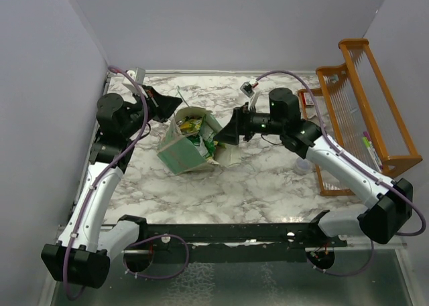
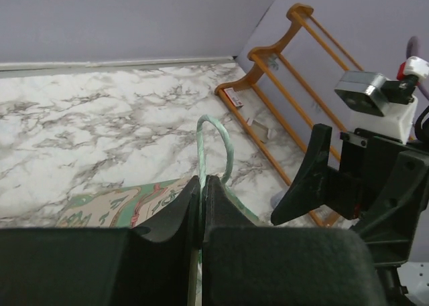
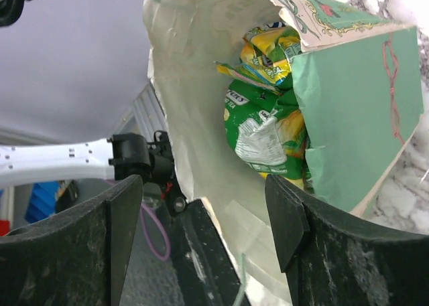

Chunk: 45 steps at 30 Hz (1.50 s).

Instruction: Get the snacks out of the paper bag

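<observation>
The pale-green paper bag [image 1: 179, 153] lies tilted on the marble table, its open mouth facing right. Inside it are a bright green snack packet [image 3: 258, 135] and a yellow-green one [image 3: 268, 48]; both also show in the top view [image 1: 195, 127]. My left gripper [image 1: 169, 110] is shut on the bag's green cord handle [image 2: 216, 142], above the rim. My right gripper [image 1: 222, 137] is open and empty at the bag's mouth, its fingers [image 3: 285, 212] just outside the cream inner wall [image 3: 194, 105]. Purple, pink and blue packets are not in view.
An orange wooden rack [image 1: 365, 105] stands along the right wall, also in the left wrist view [image 2: 278, 85]. A small translucent cup [image 1: 303, 165] sits beside the rack under the right arm. Grey walls close in the table on three sides.
</observation>
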{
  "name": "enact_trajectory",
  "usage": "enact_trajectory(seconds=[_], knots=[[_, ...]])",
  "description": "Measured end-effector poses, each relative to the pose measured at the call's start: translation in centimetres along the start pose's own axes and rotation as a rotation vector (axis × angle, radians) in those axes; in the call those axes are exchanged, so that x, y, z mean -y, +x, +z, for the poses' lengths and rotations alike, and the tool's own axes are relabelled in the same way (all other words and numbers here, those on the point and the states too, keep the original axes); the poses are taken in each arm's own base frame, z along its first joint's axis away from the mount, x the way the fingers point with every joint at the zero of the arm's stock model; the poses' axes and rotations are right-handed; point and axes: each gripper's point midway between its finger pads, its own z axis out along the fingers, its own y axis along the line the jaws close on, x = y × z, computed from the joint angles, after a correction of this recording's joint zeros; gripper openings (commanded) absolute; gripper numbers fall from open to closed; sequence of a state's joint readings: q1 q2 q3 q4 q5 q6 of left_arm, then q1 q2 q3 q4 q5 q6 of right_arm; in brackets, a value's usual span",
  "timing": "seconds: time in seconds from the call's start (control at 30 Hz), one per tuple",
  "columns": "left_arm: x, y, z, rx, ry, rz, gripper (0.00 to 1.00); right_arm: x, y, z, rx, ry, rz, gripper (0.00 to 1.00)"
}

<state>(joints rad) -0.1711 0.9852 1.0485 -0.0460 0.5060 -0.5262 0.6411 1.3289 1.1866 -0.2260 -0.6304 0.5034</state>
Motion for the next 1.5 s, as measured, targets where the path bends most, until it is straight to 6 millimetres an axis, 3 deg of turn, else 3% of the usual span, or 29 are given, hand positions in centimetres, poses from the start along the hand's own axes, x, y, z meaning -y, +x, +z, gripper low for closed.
enact_trajectory(seconds=[0.13,0.2,0.3,0.43,0.67,1.03,1.27,1.5], knots=[[0.8,0.0,0.4,-0.003,0.051,-0.048,0.0,-0.6,0.5,1.2,0.01,0.048,0.082,0.67],[1.1,0.2,0.5,-0.007,0.07,-0.067,0.0,-1.5,1.4,2.5,0.001,0.071,0.122,0.58],[1.3,0.5,0.6,-0.014,0.09,-0.09,0.0,-1.8,2.7,4.4,-0.015,0.113,0.18,0.55],[1.6,0.8,0.6,-0.019,0.11,-0.107,0.0,0.5,3.2,5.9,0.025,0.249,0.291,0.51],[2.1,1.0,0.5,-0.029,0.144,-0.119,0.0,4.2,2.1,6.4,0.146,0.414,0.392,0.5],[2.5,1.3,0.3,-0.042,0.166,-0.12,0.0,6.1,1.3,8.5,0.19,0.478,0.44,0.49],[1.7,1.5,-0.2,-0.05,0.101,-0.099,0.0,7.6,0.1,10.7,0.2,0.52,0.408,0.48],[1.1,1.5,-0.7,-0.055,0.051,-0.069,0.0,8.7,-0.4,11.1,0.206,0.565,0.354,0.17]])
